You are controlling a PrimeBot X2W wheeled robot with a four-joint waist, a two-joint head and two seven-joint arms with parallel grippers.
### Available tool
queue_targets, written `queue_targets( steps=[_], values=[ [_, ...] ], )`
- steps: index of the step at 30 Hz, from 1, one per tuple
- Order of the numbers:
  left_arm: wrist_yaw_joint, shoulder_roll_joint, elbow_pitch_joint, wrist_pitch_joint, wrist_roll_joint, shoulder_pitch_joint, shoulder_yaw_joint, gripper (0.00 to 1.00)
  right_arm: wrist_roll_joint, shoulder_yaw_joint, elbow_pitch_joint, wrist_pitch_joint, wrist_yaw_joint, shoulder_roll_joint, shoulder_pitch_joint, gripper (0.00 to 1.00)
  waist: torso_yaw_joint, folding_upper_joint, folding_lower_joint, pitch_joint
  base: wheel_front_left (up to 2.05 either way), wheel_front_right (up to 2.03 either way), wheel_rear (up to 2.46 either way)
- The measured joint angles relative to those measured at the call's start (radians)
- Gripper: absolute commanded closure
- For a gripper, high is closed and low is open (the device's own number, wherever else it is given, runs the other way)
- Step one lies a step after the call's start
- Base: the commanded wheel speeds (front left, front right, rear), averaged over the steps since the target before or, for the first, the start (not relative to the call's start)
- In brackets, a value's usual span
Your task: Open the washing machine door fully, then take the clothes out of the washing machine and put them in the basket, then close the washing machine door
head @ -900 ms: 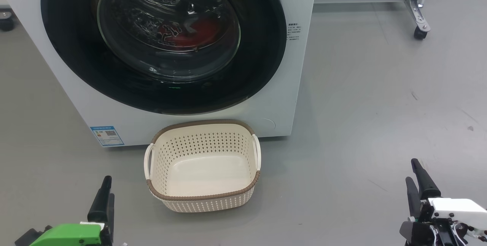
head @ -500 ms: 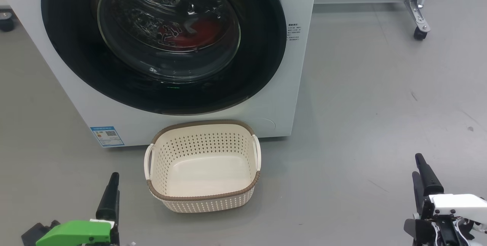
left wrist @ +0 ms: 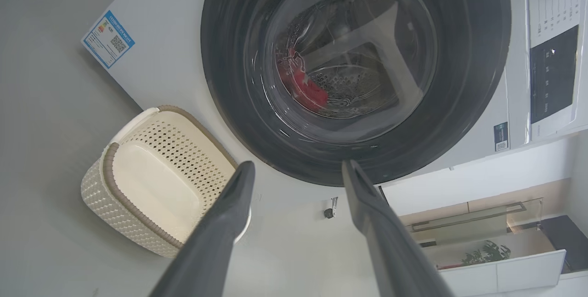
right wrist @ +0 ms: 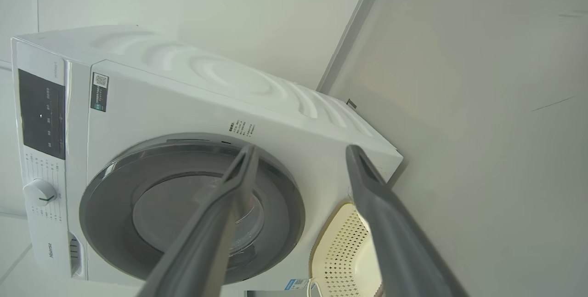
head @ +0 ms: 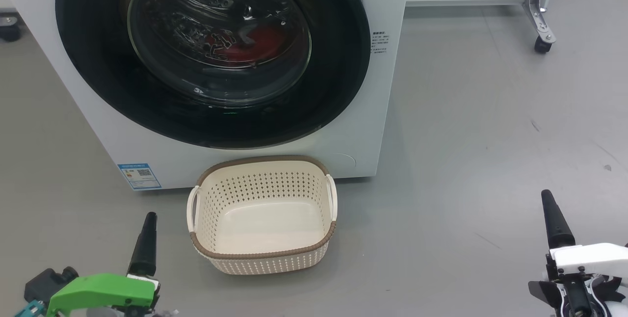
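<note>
The washing machine (head: 385,111) stands ahead, a white box with its door (head: 338,62) shut against the front. The door's black rim (left wrist: 229,81) rings a clear glass bowl. Red clothes (head: 257,42) lie inside the drum, seen through the glass (left wrist: 305,88). The cream basket (head: 262,260) sits on the floor right under the door, with nothing in it. My left gripper (head: 147,226) hovers low to the basket's left, open (left wrist: 297,170) and holding nothing. My right gripper (head: 549,206) is far out to the right, open (right wrist: 302,150) and holding nothing, well short of the machine.
A metal frame leg on a caster (head: 541,42) stands at the back right, and another caster (head: 7,30) shows at the far left. The machine's control panel (left wrist: 551,76) and dial (right wrist: 40,192) sit above the door. Grey floor (head: 466,150) lies around the basket.
Both grippers have turned a little while staying almost in place. The door and the basket have stayed put.
</note>
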Motion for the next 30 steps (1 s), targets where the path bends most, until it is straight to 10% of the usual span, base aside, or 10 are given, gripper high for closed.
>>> queue_targets(
  steps=[30],
  values=[
    [0.142,0.052,-0.069,-0.098,0.642,-0.030,-0.140,0.00,-0.546,0.150,-0.058,-0.132,-0.094,-0.127,0.004,0.00,0.003,0.0000,0.0000,-0.001,0.00,0.00,0.00]
  ],
)
